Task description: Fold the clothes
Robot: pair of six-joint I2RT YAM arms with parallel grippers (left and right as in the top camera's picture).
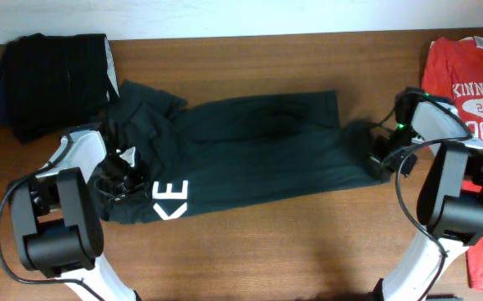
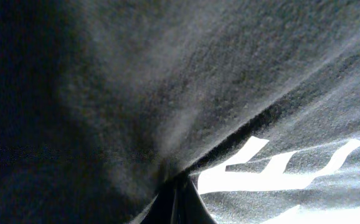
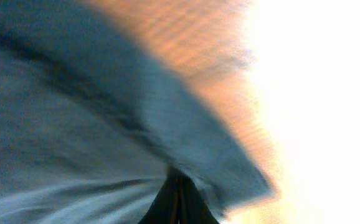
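Note:
A dark green t-shirt (image 1: 250,150) with white lettering lies spread across the middle of the table, folded lengthwise. My left gripper (image 1: 123,177) is shut on its left end near the white letters; in the left wrist view the cloth (image 2: 167,93) drapes over the shut fingers (image 2: 177,199). My right gripper (image 1: 381,155) is shut on the shirt's right end; the right wrist view shows the cloth (image 3: 105,124) bunched at the closed fingertips (image 3: 179,199), blurred.
A folded black garment (image 1: 49,79) lies at the back left corner. A red t-shirt (image 1: 475,100) with white print lies along the right edge, partly under the right arm. The table (image 1: 266,251) is brown wood.

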